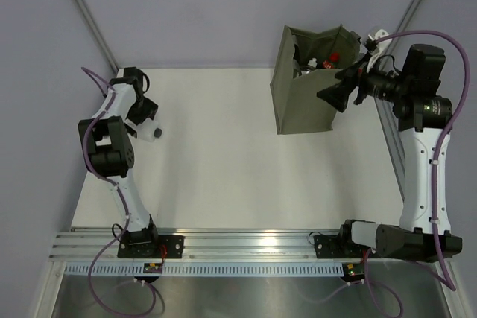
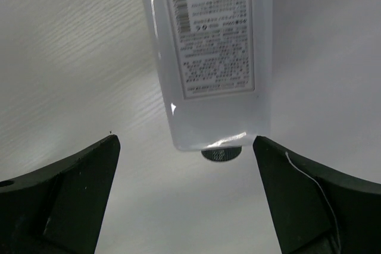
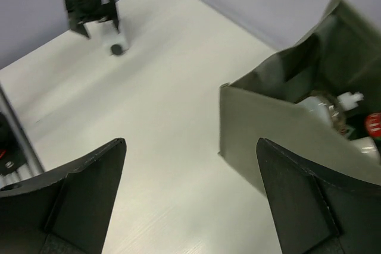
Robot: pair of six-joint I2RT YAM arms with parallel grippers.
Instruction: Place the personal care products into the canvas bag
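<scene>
The flat white bottle (image 2: 208,57) with a printed label lies on the table, its dark cap (image 2: 221,154) pointing toward my left gripper (image 2: 186,142). The left gripper is open, its fingers on either side of the cap end without touching it. In the top view the bottle (image 1: 153,132) lies at the far left under the left gripper (image 1: 145,118). The olive canvas bag (image 1: 305,94) stands at the back right. It holds a white spout (image 3: 351,96) and a red cap (image 3: 374,124). My right gripper (image 1: 328,94) is open and empty, beside the bag's front right corner.
The bag's near wall (image 3: 268,129) stands just left of the right gripper's (image 3: 190,144) open fingers. The left arm (image 3: 89,1) shows at the far side of the white table (image 1: 223,154). Grey walls and metal frame posts border the table.
</scene>
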